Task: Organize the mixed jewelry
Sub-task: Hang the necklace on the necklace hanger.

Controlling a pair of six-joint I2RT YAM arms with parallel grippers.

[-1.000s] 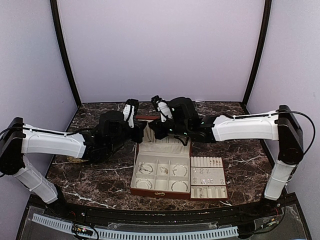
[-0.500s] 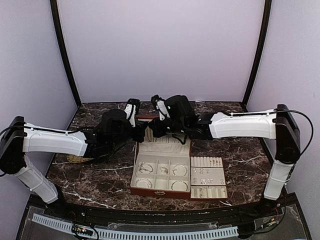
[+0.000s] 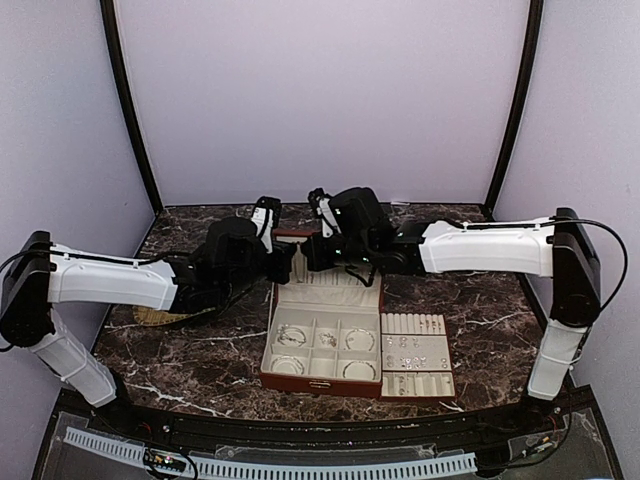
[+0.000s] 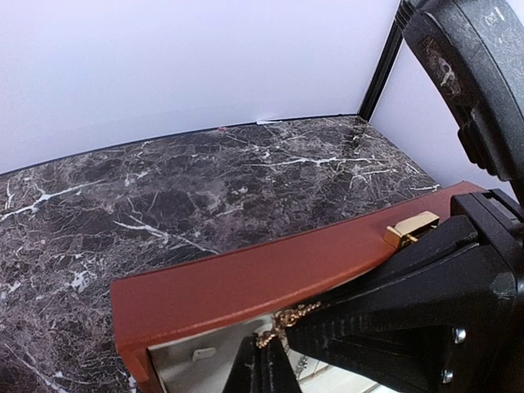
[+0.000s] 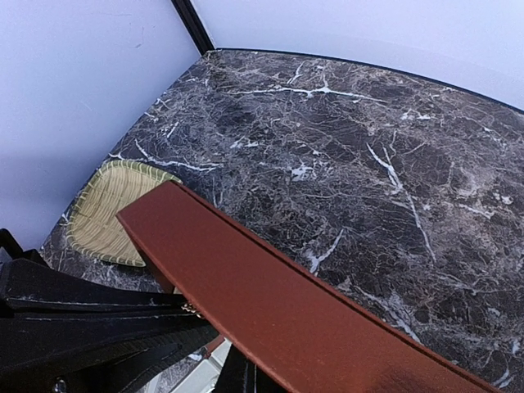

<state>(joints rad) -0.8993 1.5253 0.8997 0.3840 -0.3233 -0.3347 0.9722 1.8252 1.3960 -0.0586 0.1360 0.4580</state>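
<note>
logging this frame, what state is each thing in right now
box, open
lid, raised, both grippers at its top edge
left gripper, shut
right gripper, shut
bangles, lying in the box compartments
slotted tray, out of the box, beside it
small pieces, sitting in the tray
woven mat, lying flat, left of the box

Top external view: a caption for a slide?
The left claw and right claw, both shut, meet at the raised lid of the jewelry box; silvery bangles sit in its compartments.
</note>
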